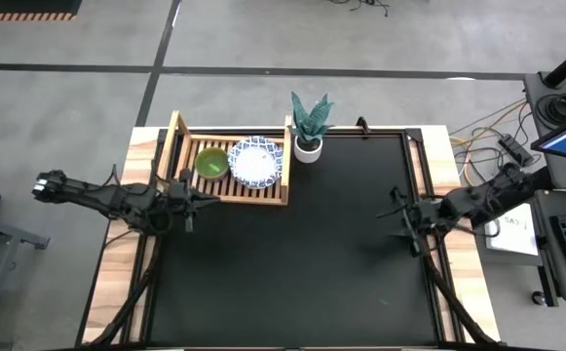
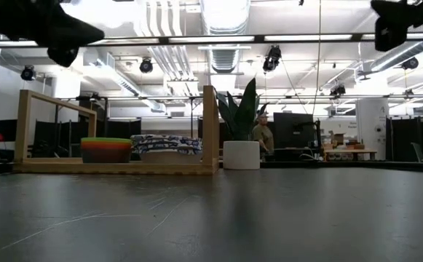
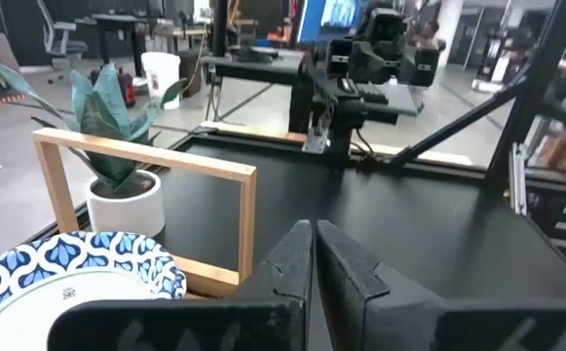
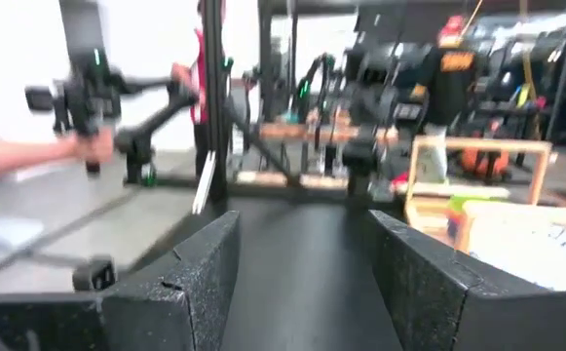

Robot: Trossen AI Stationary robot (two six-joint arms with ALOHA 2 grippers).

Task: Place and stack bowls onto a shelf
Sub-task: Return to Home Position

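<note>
The wooden slatted shelf (image 1: 229, 168) stands at the far left of the black mat. On its slats sit two stacks side by side: small plain bowls with a green one (image 1: 211, 162) on top (image 2: 105, 149), and white bowls with blue patterned rims (image 1: 256, 162) (image 2: 167, 144) (image 3: 68, 283). My left gripper (image 1: 205, 200) (image 3: 314, 258) hovers shut and level just in front of the shelf's near rail, holding nothing. My right gripper (image 1: 396, 216) (image 4: 302, 273) hangs open above the mat's right side, with nothing between its fingers.
A white pot with a green plant (image 1: 309, 136) (image 2: 242, 149) stands on the mat right of the shelf's right rail (image 3: 146, 156). The black mat (image 1: 292, 263) is bare between the arms. A person (image 2: 263, 137) shows in the room behind.
</note>
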